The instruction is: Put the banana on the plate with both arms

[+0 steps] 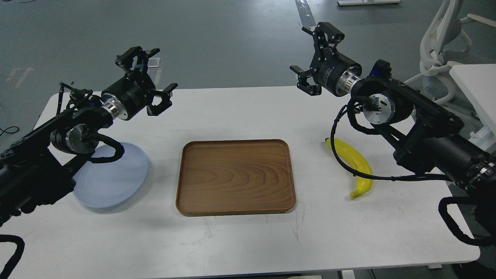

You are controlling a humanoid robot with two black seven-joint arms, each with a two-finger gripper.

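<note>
The yellow banana (pixel 354 164) lies on the white table at the right, partly crossed by my right arm's cable. The pale blue-grey plate (pixel 116 182) lies at the left, partly hidden under my left arm. My left gripper (pixel 149 79) is open and empty, raised above the table's far left, well above and behind the plate. My right gripper (pixel 316 58) is open and empty, raised over the table's far edge, behind and to the left of the banana.
A rectangular brown wooden tray (pixel 235 176) lies in the middle of the white table (pixel 248 240), between plate and banana. A white chair (pixel 441 38) and another white surface (pixel 478 85) stand at the far right, beyond my right arm.
</note>
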